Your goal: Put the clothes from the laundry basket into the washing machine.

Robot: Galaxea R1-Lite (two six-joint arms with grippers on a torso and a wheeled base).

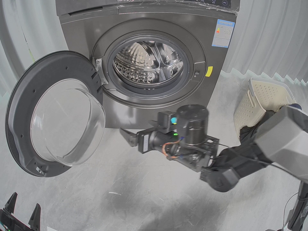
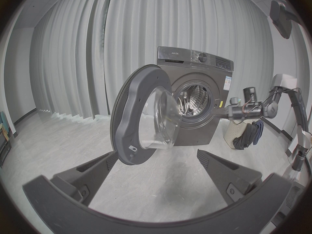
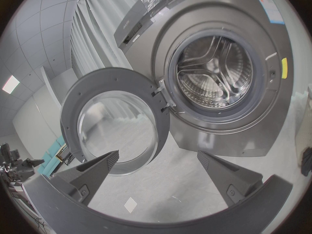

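- Your right gripper (image 3: 157, 155) hangs before the washing machine (image 1: 150, 26), just below its drum (image 1: 147, 61) opening, jaws apart.
- Your left gripper (image 2: 157, 153) sits low on your left, jaws apart too.
- The door (image 1: 19, 113) stands swung open.
- Dark clothes (image 2: 247, 135) drape over the laundry basket (image 1: 266, 97) rim, right of the machine.

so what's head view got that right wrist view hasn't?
Head view adds the laundry basket and dark clothes over its rim, barely clipped at the wrist view's edge, plus the right gripper from outside. Right wrist view adds a ceiling light and teal furniture. Both: washing machine, door swung open, bare drum.
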